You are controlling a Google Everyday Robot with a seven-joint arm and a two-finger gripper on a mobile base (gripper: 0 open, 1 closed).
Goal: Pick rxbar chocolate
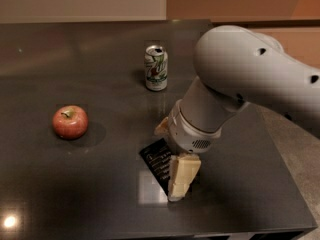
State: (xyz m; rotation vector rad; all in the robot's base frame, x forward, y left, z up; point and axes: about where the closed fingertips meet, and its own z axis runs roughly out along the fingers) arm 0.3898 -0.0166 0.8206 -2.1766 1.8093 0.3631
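The rxbar chocolate (156, 162), a flat black wrapper with white text, lies on the dark table (75, 194) right of centre, near the front. My gripper (171, 156) points down over its right end, with the large grey arm (240, 79) above it. One tan finger (183, 178) rests at the near side of the bar and the other tan fingertip (161, 128) shows at the far side. The fingers stand apart, one on each side of the bar. The bar's right part is hidden under the gripper.
A green and white soda can (156, 68) stands upright behind the gripper. A red apple (70, 122) sits at the left. The table's front edge (150, 234) and right edge (285, 184) are close to the bar.
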